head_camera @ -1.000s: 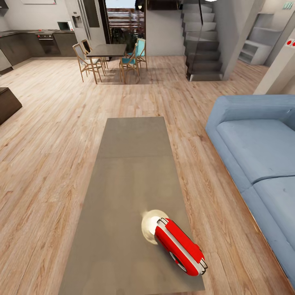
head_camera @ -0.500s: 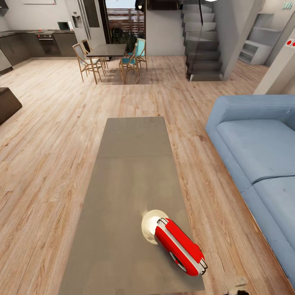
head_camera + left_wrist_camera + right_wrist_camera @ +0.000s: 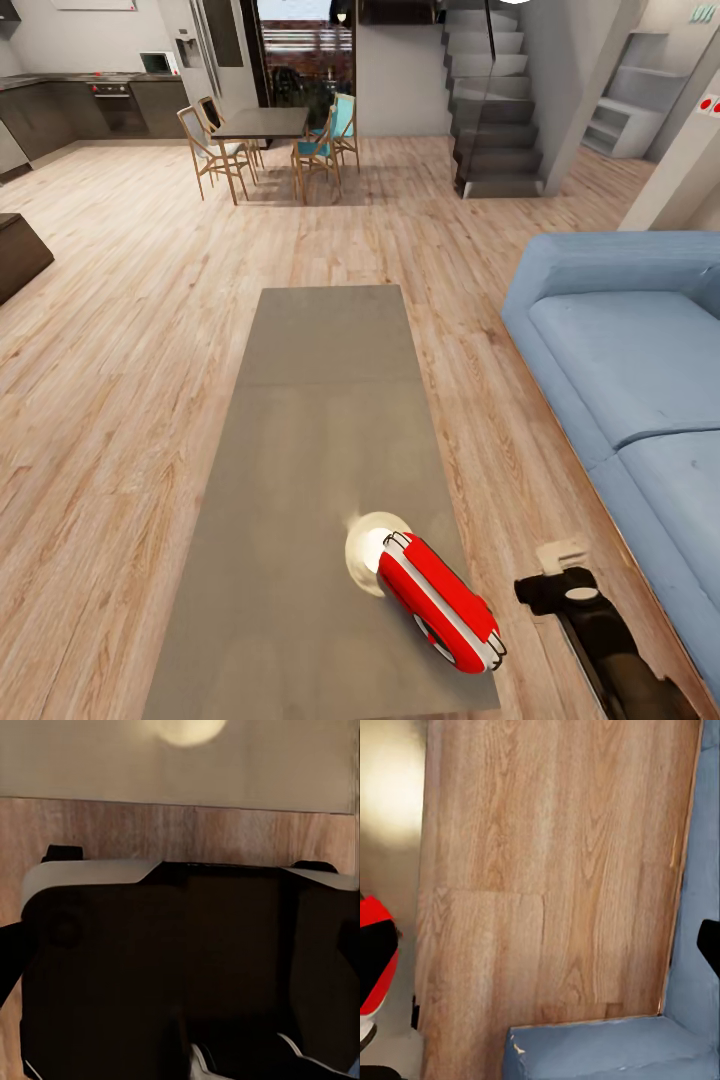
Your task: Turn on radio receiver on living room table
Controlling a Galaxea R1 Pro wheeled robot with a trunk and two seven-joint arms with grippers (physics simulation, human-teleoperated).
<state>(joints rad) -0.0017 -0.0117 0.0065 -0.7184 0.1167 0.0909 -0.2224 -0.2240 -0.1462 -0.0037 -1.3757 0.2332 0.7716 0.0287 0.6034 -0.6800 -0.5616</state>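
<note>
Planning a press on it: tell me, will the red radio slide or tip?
The radio receiver probably slides: it rests on the table, whose glossy top shows a lamp reflection. Rounded and close to the near right edge, it may also rock or drop off.

Light wood plank floor [image 3: 130,330], blue sofa [image 3: 630,360] at right, dining table [image 3: 262,123], chairs and staircase [image 3: 495,110] beyond

You're in an open-plan home. A blue sofa [image 3: 625,350] runs along a long low coffee table [image 3: 320,400] on a light wood plank floor [image 3: 120,350], which marks this as the living room. Farther back you see a dark dining table [image 3: 262,123] with wooden chairs [image 3: 208,150], a kitchen counter with an oven [image 3: 118,105], and a grey staircase [image 3: 490,100].
</note>
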